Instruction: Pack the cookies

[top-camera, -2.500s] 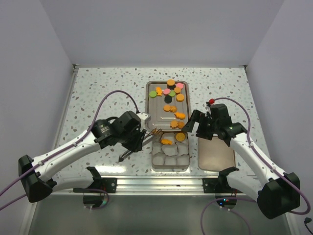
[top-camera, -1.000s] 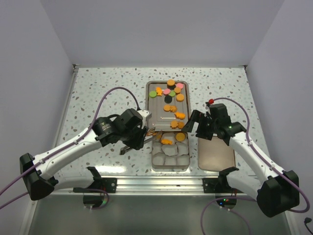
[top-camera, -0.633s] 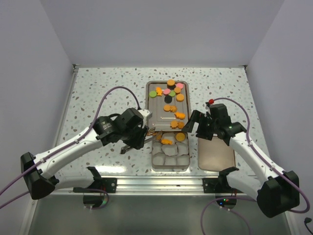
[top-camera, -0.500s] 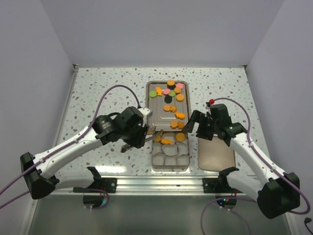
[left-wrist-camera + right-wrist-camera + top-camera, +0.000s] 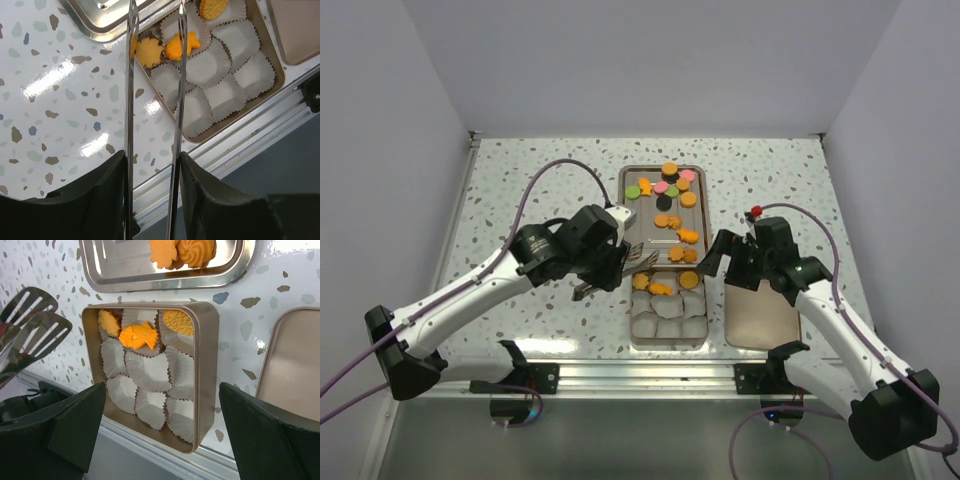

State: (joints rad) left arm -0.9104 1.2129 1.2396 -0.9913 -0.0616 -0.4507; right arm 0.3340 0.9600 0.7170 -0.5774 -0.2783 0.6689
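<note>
Several cookies (image 5: 667, 190), mostly orange with black, green and pink ones, lie on the steel tray (image 5: 632, 225). Three orange cookies sit in paper cups in the gold tin (image 5: 667, 335): a flower (image 5: 149, 52), a fish (image 5: 181, 45) and a round one (image 5: 214, 6). They also show in the right wrist view (image 5: 140, 336). My left gripper (image 5: 610, 268) is part open, holding metal tongs (image 5: 131, 75). The slotted tong tips (image 5: 35, 325) are empty and hover at the tray's near edge. My right gripper (image 5: 160, 430) is wide open and empty over the tin's right side.
The tin's lid (image 5: 760, 312) lies flat to the right of the tin. Empty pale paper cups (image 5: 150, 372) fill the rest of the tin. Two orange cookies (image 5: 182, 251) lie at the tray's near end. The table's front rail (image 5: 650, 375) runs close in front of the tin.
The tongs dropped an orange cookie into the tin's far-left cup, then moved up and right toward the tray, empty. My right arm shifted slightly nearer.
</note>
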